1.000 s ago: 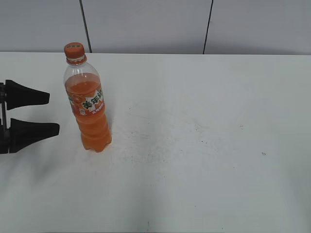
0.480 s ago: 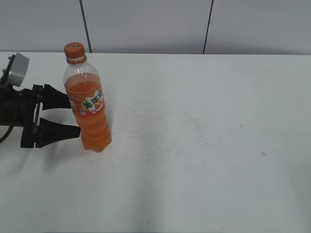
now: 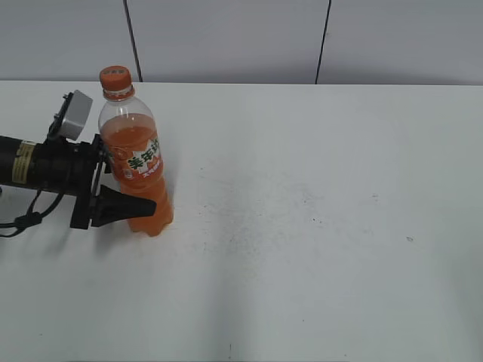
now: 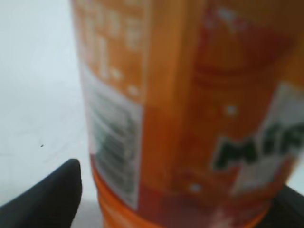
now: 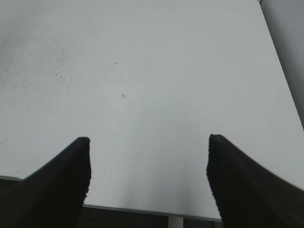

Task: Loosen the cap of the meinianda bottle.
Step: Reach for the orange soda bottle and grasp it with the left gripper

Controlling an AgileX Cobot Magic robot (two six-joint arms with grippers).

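The meinianda bottle (image 3: 138,167) is seen upright on the white table (image 3: 317,226), near its left side, the cap (image 3: 115,78) seated on top. The left claw (image 3: 124,185) is spread wide around the lower body; contact cannot be told. The right claw (image 5: 147,164) is held wide open over bare table, holding nothing.

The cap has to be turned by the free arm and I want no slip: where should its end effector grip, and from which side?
Grip the cap by its side wall, coming straight down from above. The meinianda bottle stands upright, so the cap faces up with nothing over it, and the left end effector straddles the body lower down.
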